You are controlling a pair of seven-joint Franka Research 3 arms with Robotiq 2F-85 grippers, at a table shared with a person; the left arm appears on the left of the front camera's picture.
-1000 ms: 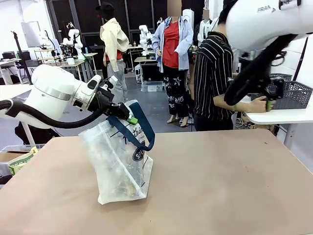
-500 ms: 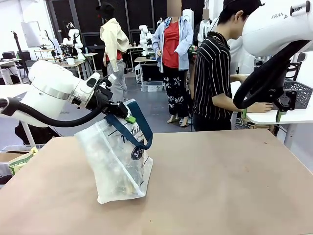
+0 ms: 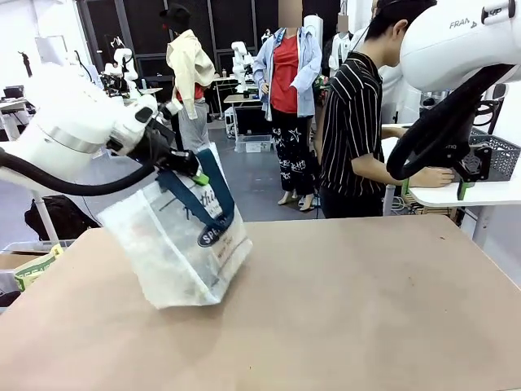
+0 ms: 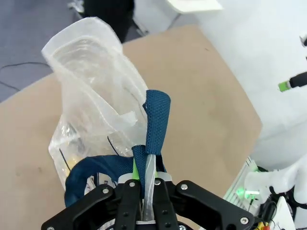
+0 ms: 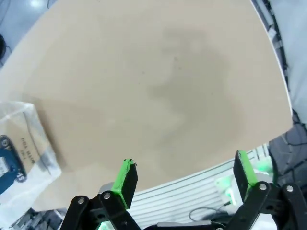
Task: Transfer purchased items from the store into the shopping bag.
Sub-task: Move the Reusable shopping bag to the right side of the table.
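The shopping bag point(image 3: 175, 244) hangs tilted over the left part of the desk point(image 3: 350, 301), its base off the surface and its mouth leaning toward the robot's left. Its body is thin translucent film; judged from the creases and the way the walls sag, it is light, soft and offers no stiffness of its own. The film looks slick and likely to slip or tear under a pinch. The navy strap handle point(image 4: 156, 120) is woven webbing, and it is the correct place to take hold: it grips well and spreads the load.

The left end effector point(image 3: 189, 167) is clamped tight on this strap, together with a fold of film at the bag's upper edge, as the left wrist view shows point(image 4: 144, 184). Held by one handle only, the bag hangs skewed and its mouth is partly collapsed, so the opening may need spreading before loading.

The right end effector point(image 5: 182, 179) stands with its jaws wide apart and holds nothing; it hangs above the right edge of the desk.

The store point(image 3: 492, 155), a dark lattice basket, sits on a separate white table point(image 3: 480, 194) at the far right, beside a person point(image 3: 354, 130) whose hand point(image 3: 444, 177) rests on that table. Its contents cannot be made out.
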